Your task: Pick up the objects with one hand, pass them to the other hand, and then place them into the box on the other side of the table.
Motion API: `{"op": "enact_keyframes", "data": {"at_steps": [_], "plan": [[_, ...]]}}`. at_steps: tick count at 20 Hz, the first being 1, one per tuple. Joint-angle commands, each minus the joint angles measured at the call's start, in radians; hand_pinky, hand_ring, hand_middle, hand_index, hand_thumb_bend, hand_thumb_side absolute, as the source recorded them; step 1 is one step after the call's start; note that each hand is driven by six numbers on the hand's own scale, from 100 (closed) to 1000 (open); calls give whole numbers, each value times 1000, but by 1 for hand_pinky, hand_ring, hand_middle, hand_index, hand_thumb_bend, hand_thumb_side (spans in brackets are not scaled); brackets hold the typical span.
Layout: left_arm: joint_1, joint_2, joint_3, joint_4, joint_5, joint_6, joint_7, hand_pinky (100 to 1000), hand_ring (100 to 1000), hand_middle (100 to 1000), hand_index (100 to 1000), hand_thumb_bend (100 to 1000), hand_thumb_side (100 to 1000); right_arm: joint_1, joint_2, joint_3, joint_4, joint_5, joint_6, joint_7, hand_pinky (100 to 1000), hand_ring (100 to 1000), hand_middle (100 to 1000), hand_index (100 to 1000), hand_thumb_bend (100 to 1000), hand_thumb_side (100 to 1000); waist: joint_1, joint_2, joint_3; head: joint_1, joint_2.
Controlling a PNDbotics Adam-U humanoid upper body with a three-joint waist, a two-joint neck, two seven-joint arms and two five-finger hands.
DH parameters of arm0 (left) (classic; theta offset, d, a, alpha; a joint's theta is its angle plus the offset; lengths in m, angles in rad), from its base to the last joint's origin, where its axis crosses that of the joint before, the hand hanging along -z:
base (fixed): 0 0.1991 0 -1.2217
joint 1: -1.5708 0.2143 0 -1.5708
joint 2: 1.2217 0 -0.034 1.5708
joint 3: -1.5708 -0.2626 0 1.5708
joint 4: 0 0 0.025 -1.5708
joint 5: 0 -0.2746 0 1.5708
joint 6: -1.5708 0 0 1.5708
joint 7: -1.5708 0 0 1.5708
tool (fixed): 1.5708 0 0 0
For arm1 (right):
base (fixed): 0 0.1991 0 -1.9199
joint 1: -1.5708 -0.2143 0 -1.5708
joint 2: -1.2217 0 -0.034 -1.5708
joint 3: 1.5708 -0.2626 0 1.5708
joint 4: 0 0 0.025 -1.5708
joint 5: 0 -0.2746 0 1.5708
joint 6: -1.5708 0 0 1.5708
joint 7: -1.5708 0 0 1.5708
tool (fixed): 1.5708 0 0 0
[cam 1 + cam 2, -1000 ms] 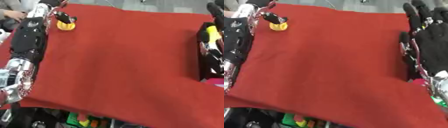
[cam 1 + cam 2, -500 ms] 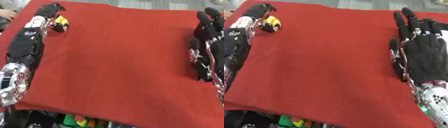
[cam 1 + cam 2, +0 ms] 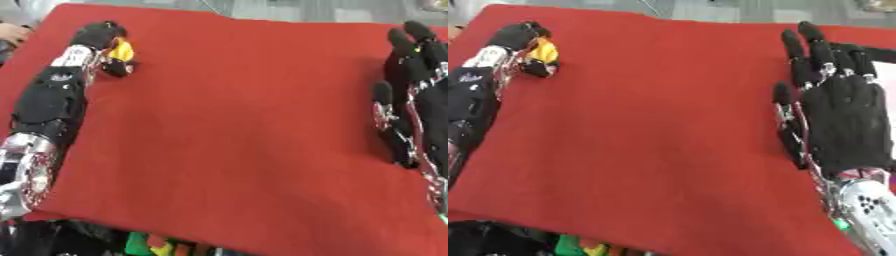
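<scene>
Left hand (image 3: 98, 37) curls round the small yellow object (image 3: 122, 51) at far left of the red-covered bench (image 3: 236, 115); it should lift only once enclosed, right hand (image 3: 842, 115) waiting spread flat.

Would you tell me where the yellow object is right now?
The yellow object lies at the far left of the red tablecloth, enclosed by the curled fingers of the left hand, far from the open right hand.
</scene>
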Motion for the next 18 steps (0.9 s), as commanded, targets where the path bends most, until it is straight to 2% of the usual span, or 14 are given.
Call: {"op": "enact_keyframes", "data": {"at_steps": [1,4,6,8,10,11,13,18], "plan": [[-14,43,-7,4,-19,27,69,794,742,772,835,324,258,-11,-6,-2,-15,-1,6,-3,807,717,902,949,100,100,-1,-11,2,-8,-18],[-14,44,-12,15,-25,55,118,819,780,829,870,334,265,-11,-5,-1,-15,-2,7,-3,805,720,902,949,100,100,-1,-10,2,-11,-18],[-13,46,-21,40,-23,68,107,847,816,879,911,323,298,-10,-5,1,-15,-3,9,-4,806,719,901,949,100,100,-2,-9,2,-11,-17],[-15,49,-30,61,-7,75,75,840,807,867,901,260,279,-10,-5,1,-15,-3,9,-4,807,717,902,949,100,100,-2,-10,1,-10,-16],[-17,52,-31,56,14,77,79,837,803,861,896,249,273,-9,-6,1,-15,-2,10,-3,806,718,902,949,100,100,-2,-10,1,-11,-17],[-19,55,-28,51,24,78,84,832,795,851,891,178,257,-8,-6,1,-15,-2,10,-3,806,718,902,949,100,100,-1,-11,2,-11,-17],[-24,58,-20,39,50,77,91,828,790,844,887,126,246,-8,-7,0,-15,-3,10,-2,806,716,902,949,100,100,0,-13,3,-10,-15],[-31,64,3,4,121,78,94,830,793,846,890,162,238,-10,-9,-2,-15,-4,5,1,806,714,902,949,100,100,3,-17,6,-9,-14]]}}
